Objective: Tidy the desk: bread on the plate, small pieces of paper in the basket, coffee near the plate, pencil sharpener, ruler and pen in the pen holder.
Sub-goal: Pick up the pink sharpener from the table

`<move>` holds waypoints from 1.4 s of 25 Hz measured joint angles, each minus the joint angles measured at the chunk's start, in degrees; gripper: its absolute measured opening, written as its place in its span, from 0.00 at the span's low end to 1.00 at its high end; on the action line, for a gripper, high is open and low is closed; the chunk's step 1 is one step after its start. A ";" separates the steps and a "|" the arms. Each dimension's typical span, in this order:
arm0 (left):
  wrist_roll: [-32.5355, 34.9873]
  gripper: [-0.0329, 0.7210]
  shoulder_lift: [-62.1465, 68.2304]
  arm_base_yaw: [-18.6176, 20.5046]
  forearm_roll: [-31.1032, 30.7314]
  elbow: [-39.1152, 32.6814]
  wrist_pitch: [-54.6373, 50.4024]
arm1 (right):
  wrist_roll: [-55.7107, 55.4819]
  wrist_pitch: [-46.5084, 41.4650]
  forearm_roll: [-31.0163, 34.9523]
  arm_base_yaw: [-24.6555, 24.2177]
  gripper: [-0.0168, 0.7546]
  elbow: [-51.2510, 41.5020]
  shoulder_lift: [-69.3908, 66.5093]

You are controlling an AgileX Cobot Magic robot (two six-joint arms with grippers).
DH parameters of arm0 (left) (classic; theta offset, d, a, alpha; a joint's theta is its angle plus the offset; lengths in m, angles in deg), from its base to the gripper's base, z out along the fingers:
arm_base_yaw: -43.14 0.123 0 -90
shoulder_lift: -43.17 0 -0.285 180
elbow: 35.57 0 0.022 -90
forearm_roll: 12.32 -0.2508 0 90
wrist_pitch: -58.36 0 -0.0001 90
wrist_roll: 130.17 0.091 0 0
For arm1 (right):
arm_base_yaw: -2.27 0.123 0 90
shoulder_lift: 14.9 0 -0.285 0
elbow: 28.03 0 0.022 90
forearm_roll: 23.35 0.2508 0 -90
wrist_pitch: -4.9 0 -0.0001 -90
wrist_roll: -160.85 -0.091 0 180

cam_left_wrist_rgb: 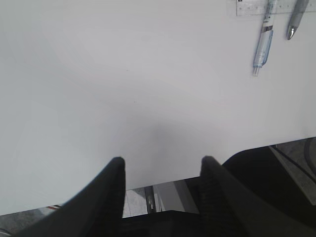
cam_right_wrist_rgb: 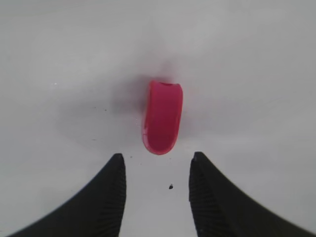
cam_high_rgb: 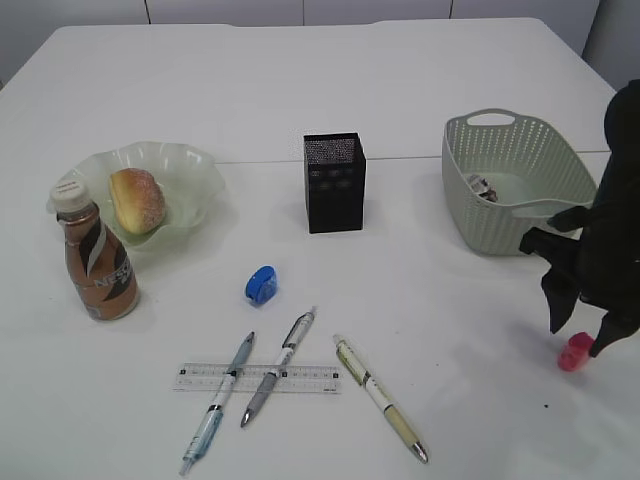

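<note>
R gripper (cam_right_wrist_rgb: 155, 165) is part open, empty, poised over a pink pencil sharpener (cam_right_wrist_rgb: 162, 117) on the desk (cam_high_rgb: 420, 80), near the basket (cam_high_rgb: 515, 185). L gripper (cam_left_wrist_rgb: 162, 170) is part open, empty, above bare desk. Bread (cam_high_rgb: 137, 200) sits on the plate (cam_high_rgb: 190, 165), coffee (cam_high_rgb: 97, 260) just beside. Ruler (cam_high_rgb: 256, 378) lies under two pens; blue sharpener (cam_high_rgb: 261, 285) is nearby, before the pen holder (cam_high_rgb: 334, 182).

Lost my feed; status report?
Both grippers open, empty. Right gripper above pink sharpener on desk. Nothing in the way.
</note>
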 joint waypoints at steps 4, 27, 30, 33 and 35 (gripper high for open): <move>0.00 0.51 0.00 0.00 0.00 0.00 0.00 | -1.41 0.00 -0.88 0.00 0.47 0.00 0.00; 0.00 0.51 0.00 0.00 0.00 0.00 0.00 | -4.57 0.32 -2.56 0.00 0.47 0.00 -4.32; 0.00 0.51 0.00 0.00 0.00 0.00 0.00 | -4.57 0.94 -2.56 0.00 0.47 0.00 -4.84; 0.00 0.51 0.00 0.00 0.00 0.00 0.00 | -5.02 2.04 -3.39 0.00 0.47 0.00 -4.84; 0.00 0.51 0.00 0.00 0.00 0.00 0.00 | -5.51 2.74 -4.28 0.00 0.47 0.00 -4.84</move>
